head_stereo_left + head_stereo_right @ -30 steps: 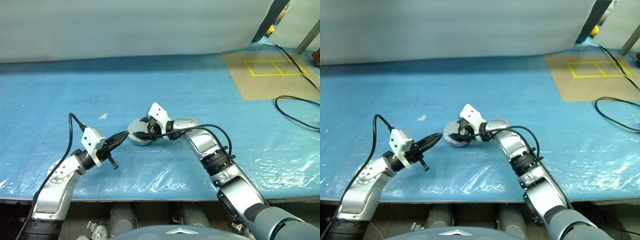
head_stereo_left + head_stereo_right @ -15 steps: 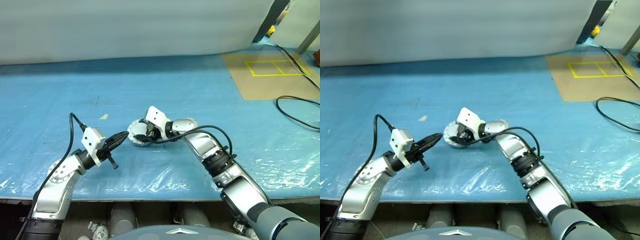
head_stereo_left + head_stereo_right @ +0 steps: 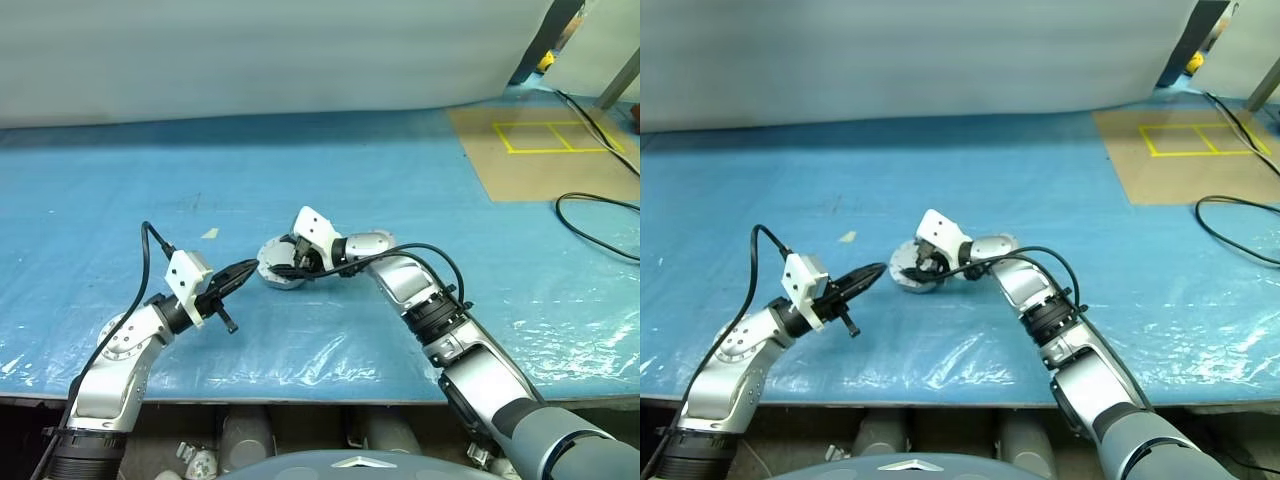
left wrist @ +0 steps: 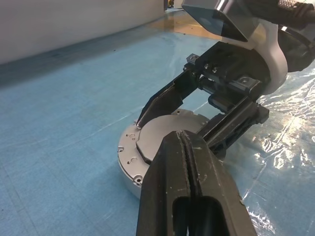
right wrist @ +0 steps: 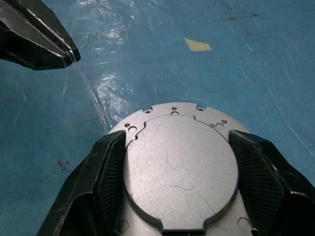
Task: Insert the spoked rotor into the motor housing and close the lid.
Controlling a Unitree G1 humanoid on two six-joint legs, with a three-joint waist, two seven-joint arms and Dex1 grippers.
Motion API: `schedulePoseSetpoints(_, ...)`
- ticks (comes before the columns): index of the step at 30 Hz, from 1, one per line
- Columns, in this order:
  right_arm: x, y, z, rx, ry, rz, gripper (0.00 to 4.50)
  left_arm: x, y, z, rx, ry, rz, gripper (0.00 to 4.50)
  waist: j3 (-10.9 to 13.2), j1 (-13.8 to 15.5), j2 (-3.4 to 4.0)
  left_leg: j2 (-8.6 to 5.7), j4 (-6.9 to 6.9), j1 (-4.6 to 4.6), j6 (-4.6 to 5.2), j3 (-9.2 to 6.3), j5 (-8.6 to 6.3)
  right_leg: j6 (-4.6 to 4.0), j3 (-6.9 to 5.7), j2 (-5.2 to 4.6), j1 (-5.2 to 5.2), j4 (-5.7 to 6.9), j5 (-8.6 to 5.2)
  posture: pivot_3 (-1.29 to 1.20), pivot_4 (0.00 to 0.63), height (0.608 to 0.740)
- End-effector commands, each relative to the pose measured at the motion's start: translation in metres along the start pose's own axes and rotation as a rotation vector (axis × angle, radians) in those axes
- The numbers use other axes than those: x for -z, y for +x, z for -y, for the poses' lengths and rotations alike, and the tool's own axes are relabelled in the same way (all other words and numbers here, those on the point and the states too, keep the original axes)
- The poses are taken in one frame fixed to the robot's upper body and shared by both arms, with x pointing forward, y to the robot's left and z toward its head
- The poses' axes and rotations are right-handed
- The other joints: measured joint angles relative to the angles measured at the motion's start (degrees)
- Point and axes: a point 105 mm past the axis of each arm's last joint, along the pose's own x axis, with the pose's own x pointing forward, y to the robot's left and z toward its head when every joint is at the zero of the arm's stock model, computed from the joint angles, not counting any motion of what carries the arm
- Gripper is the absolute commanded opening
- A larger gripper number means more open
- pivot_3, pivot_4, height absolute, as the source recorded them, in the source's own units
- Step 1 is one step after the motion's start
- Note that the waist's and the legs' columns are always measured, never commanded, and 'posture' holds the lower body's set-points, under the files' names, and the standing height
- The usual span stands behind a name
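We see little change over the last second: the right gripper [image 5: 177,162] stays clamped across the flat grey metal lid [image 5: 179,169] on the round silver motor housing [image 4: 129,156], seating seemingly unfinished, while the shut left gripper [image 3: 245,270] waits at its eight o'clock.

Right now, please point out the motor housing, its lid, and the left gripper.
motor housing [image 5: 140,119]: right wrist view, bare rim with screw holes.
lid [image 5: 179,164]: right wrist view, middle of flat top plate.
left gripper [image 4: 183,138]: left wrist view, tips of the fingers.
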Motion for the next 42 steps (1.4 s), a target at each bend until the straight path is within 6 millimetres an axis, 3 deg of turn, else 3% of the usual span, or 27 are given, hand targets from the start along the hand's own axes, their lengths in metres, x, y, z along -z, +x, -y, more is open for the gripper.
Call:
schedulePoseSetpoints(1,0.051,-0.005,-0.002,0.036,0.092,-0.168,2.95,-0.006,0.001,0.001,0.011,0.024,0.017,0.00,0.00,0.04,0.00,0.00,-0.01,0.02,0.00,0.00,0.00,0.00,0.00,0.00,0.00,0.00,0.00,0.00,0.150,0.740)
schedulePoseSetpoints(6,0.051,-0.003,-0.007,0.020,0.073,-0.168,2.95,-0.004,0.003,0.001,0.015,0.024,0.015,0.00,-0.01,0.02,-0.01,0.00,-0.02,0.00,0.00,-0.01,0.00,0.01,0.01,-0.01,0.00,-0.01,0.00,0.00,0.150,0.740)
schedulePoseSetpoints(10,0.037,0.000,-0.022,-0.057,0.145,-0.100,2.95,-0.004,0.006,0.001,0.015,0.027,0.014,0.00,-0.01,-0.02,0.00,0.00,-0.12,-0.07,0.00,-0.01,0.00,0.01,0.00,0.02,-0.05,-0.09,-0.01,0.00,0.150,0.740)
schedulePoseSetpoints(27,0.045,0.006,-0.037,-0.071,0.090,-0.130,2.95,0.001,0.005,0.000,0.004,0.031,0.002,0.00,-0.06,-0.19,-0.06,-0.02,-0.74,-0.07,-0.26,0.18,0.12,-0.43,-0.01,0.08,-0.05,-0.60,0.08,0.00,0.150,0.740)
schedulePoseSetpoints(34,0.048,0.005,-0.036,-0.066,0.064,-0.158,2.95,0.000,-0.009,-0.009,-0.059,0.030,0.009,0.00,-0.09,-0.31,-0.05,-0.01,-0.76,0.00,-0.26,0.24,0.11,-0.44,0.00,0.09,-0.04,-0.57,0.08,0.00,0.150,0.740)
schedulePoseSetpoints(42,0.065,0.001,-0.039,-0.100,0.065,-0.252,2.95,0.004,-0.030,-0.026,-0.138,0.044,-0.020,0.00,-0.22,-0.23,-0.02,-0.02,-0.76,0.04,-0.25,0.24,0.11,-0.43,0.01,0.08,0.01,-0.57,0.08,0.00,0.150,0.740)
